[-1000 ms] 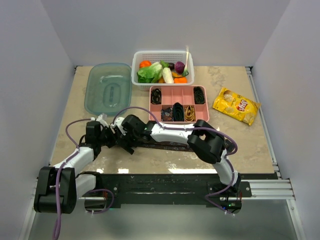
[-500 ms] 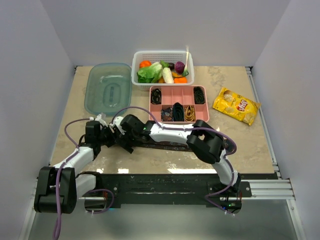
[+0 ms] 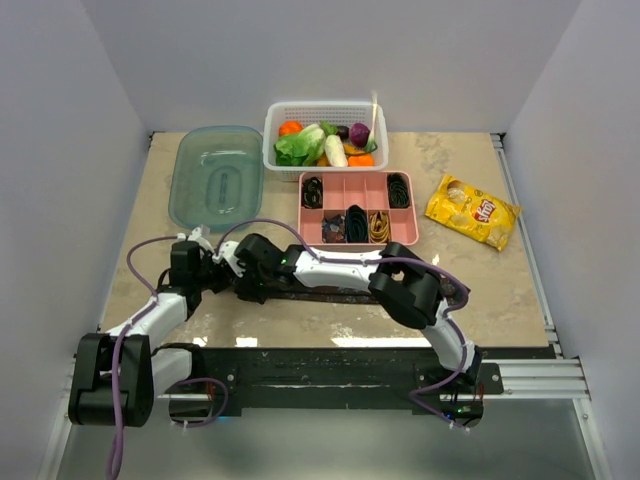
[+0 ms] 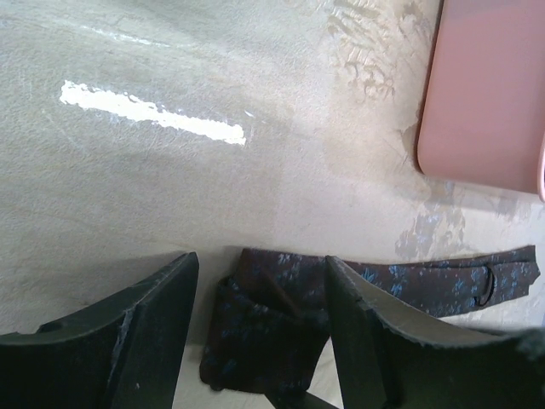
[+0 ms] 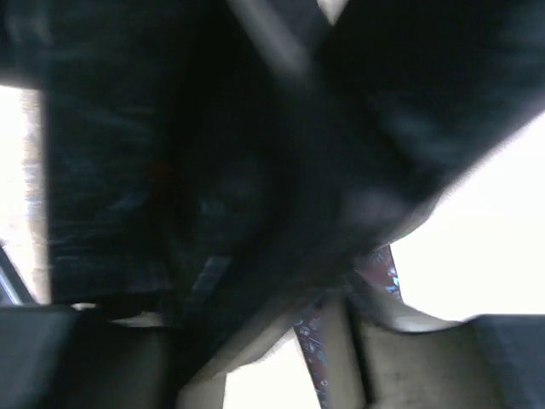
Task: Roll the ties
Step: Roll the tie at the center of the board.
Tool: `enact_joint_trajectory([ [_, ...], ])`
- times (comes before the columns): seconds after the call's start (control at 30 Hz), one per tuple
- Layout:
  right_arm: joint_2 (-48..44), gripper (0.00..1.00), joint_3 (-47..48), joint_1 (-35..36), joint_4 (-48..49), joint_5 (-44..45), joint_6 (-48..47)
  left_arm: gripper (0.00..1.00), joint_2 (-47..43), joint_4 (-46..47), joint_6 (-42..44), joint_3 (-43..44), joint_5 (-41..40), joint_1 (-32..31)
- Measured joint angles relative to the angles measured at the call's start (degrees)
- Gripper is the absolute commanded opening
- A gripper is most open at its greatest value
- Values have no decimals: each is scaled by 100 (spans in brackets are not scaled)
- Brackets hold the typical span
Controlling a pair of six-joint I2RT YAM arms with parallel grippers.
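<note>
Maroon patterned fabric necktie point(image 4: 264, 328) lies folded between left gripper's point(image 4: 260, 273) parted jaws; right gripper's point(image 3: 248, 282) jaws blurred, cannot tell.

Bright, even light overhead; one wrist view sharp, the other smeared.
From above, the table point(image 3: 500, 290) is evenly lit, with soft shadows and pale glare along its near edge. The left wrist view is crisp, with a white streak of reflection. The right wrist view is dark, badly blurred and blown out white at its sides; only a sliver of tie point(image 5: 308, 349) reads.
</note>
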Motion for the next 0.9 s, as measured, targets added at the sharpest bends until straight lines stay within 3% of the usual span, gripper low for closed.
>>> enact_joint_trajectory([
  [0.2,0,25,0,39,9,-44,0,66,46,66,2,4,-28,0],
  [0.37,-2,60,0,24,7,72,24,66,50,66,9,4,0,0],
  [0.5,-37,81,0,-81,-17,302,17,66,46,59,11,7,11,0],
  [0.7,-136,98,-35,-111,50,557,-55,66,39,-118,4,74,72,-22],
  [0.9,-133,99,-26,-131,74,551,-138,66,28,-291,9,136,46,-24],
])
